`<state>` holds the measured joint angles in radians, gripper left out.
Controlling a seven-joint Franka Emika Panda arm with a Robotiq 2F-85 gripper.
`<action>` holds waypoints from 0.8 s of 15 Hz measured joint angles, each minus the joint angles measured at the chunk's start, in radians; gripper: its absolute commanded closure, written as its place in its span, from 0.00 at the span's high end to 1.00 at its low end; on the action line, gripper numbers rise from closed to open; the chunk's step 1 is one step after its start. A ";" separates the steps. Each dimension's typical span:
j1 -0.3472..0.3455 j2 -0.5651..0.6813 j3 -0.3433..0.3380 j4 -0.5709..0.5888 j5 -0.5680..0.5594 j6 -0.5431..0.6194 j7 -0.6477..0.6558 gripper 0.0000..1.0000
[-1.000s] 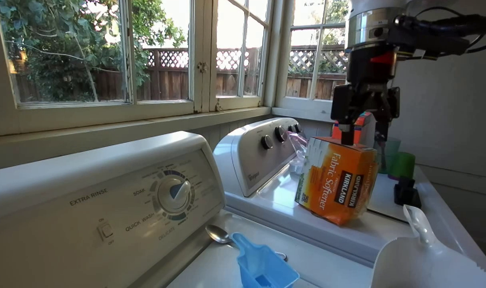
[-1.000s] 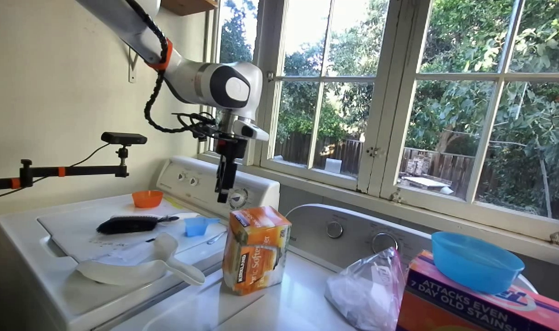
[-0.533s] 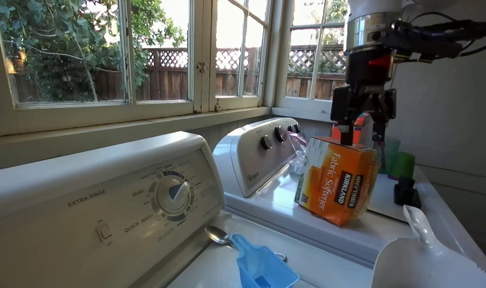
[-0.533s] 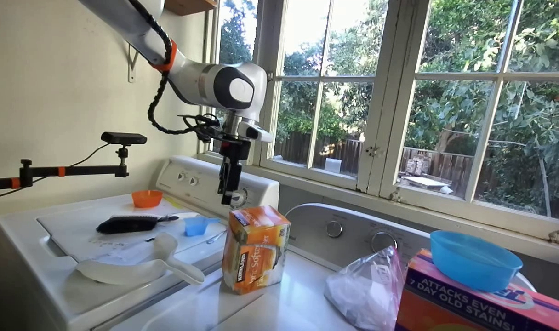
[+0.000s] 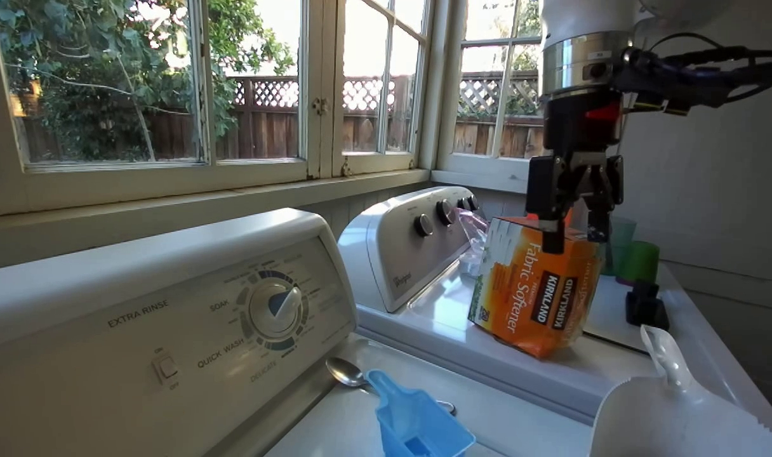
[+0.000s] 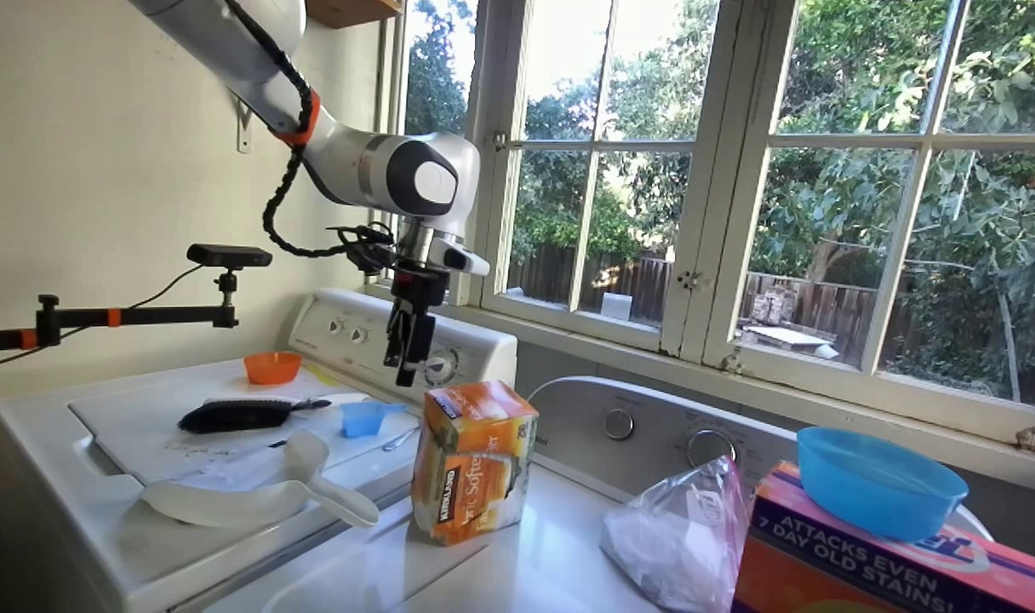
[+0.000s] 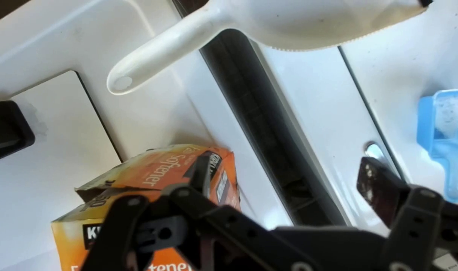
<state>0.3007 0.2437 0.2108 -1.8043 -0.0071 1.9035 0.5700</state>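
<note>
Gripper (image 7: 283, 177) moved lower, jaws wide above dark gap (image 7: 259, 124); edge of softener box (image 5: 529, 292) near.

White arm (image 6: 337, 151) — black hand (image 5: 576, 235)

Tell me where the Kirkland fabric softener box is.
In an exterior view, the Kirkland fabric softener box sits near center, right of the white dustpan and left of the plastic bag.

Gripper (image 5: 576, 240) upright, tips down — jaws apart.
</note>
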 measured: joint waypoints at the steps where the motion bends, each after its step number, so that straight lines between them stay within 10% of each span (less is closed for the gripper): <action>1: 0.000 0.000 0.000 0.000 0.000 0.000 0.000 1.00; 12: 0.044 0.028 0.038 -0.002 -0.002 -0.059 -0.206 1.00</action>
<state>0.3448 0.2717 0.2486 -1.8059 -0.0092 1.8450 0.3636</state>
